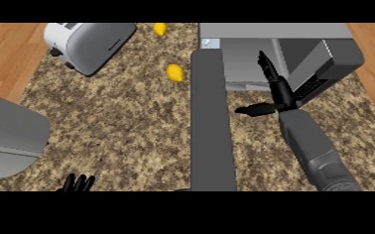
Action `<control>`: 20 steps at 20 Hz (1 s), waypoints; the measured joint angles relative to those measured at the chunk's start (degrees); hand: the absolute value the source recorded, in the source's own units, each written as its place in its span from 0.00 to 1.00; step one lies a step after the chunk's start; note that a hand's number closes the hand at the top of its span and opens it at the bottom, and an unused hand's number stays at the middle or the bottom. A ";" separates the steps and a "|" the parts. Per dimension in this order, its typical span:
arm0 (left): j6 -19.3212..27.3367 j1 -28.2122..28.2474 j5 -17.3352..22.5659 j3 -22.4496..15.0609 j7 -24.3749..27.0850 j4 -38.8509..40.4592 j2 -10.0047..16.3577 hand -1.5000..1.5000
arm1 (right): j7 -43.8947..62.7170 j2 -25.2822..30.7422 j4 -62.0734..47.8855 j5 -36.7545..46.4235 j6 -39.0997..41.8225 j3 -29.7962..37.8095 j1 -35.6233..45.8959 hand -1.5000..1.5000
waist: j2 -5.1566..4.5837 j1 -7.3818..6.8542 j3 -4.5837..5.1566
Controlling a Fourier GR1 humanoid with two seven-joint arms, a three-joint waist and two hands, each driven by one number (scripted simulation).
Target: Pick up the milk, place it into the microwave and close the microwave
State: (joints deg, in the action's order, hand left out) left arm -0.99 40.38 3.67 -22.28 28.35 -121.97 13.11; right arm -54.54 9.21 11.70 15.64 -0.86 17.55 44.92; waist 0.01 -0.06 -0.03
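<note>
The grey microwave (293,32) stands at the back right with its cavity open. Its long grey door (211,129) swings out toward me, reaching almost to the lower edge. A small white-and-blue box, apparently the milk (210,43), shows at the cavity's left corner by the door's hinge, mostly hidden. My right hand (277,91) is in front of the cavity with straight fingers pointing into it and the thumb spread left toward the door; it holds nothing. At the lower left edge, only the raised fingers of my left hand (77,183) show, at rest.
A silver toaster (88,44) sits at the back left. Two yellow fruits lie on the speckled counter, one (174,72) next to the door and one (159,29) farther back. A grey rounded object (18,139) juts in from the left edge.
</note>
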 measured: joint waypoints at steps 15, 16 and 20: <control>1.09 -18.13 -6.54 -5.88 -16.40 7.89 -4.29 1.00 | -0.53 0.82 20.76 -4.00 11.15 -4.03 -22.17 0.00 | 0.59 2.40 0.14; 1.11 -19.52 -7.04 -5.93 -17.22 9.12 -4.63 1.00 | -0.06 0.86 23.27 -4.42 11.61 -4.38 -24.08 0.00 | 0.61 2.52 0.16; 1.35 -25.79 -9.55 -6.80 -19.93 12.82 -6.77 1.00 | 2.08 1.53 33.35 -6.19 13.16 -5.29 -32.17 0.00 | 0.64 2.48 0.13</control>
State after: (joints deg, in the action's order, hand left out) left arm 0.36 14.59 -5.88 -29.08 8.42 -109.14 6.34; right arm -52.46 10.74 45.06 9.45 12.30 12.26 12.75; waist 0.65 2.43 0.10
